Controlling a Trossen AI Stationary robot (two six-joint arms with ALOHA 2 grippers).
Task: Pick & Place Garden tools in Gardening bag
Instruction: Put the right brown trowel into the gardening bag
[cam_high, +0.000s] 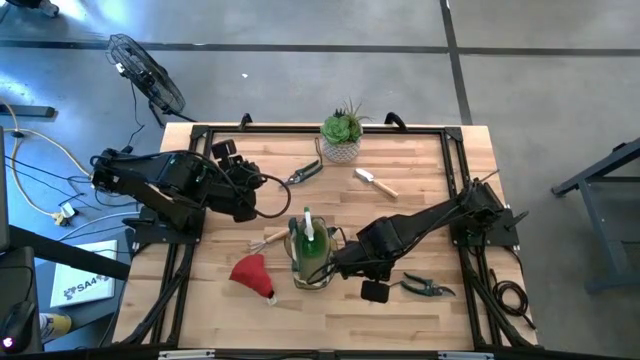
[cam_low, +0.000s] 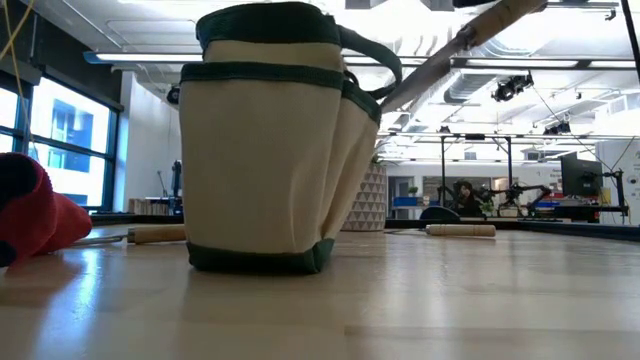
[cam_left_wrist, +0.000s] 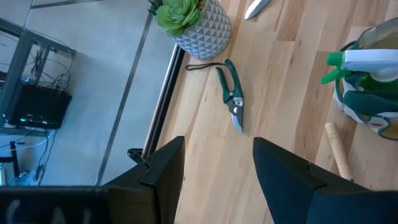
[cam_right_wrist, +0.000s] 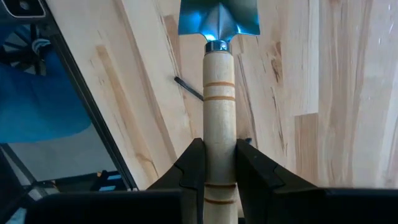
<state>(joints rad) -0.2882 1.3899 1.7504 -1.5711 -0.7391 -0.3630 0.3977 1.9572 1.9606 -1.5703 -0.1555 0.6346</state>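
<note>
Right gripper (cam_right_wrist: 219, 163) holds a trowel (cam_right_wrist: 219, 93) beside the gardening bag (cam_high: 312, 255).
Its 2 fingers are clamped on the wooden handle, whose long axis runs straight out ahead of them; left gripper (cam_left_wrist: 217, 162), fingers apart, faces pruning shears (cam_left_wrist: 232, 94) on the tabletop (cam_left_wrist: 280, 93).

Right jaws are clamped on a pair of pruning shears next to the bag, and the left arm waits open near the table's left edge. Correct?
Not quite. The right gripper holds a wooden-handled trowel, not shears; the right wrist view shows its jaws shut on the handle. Both pruning shears lie loose on the table. The rest holds: it's by the bag, and the left gripper waits open.
</note>
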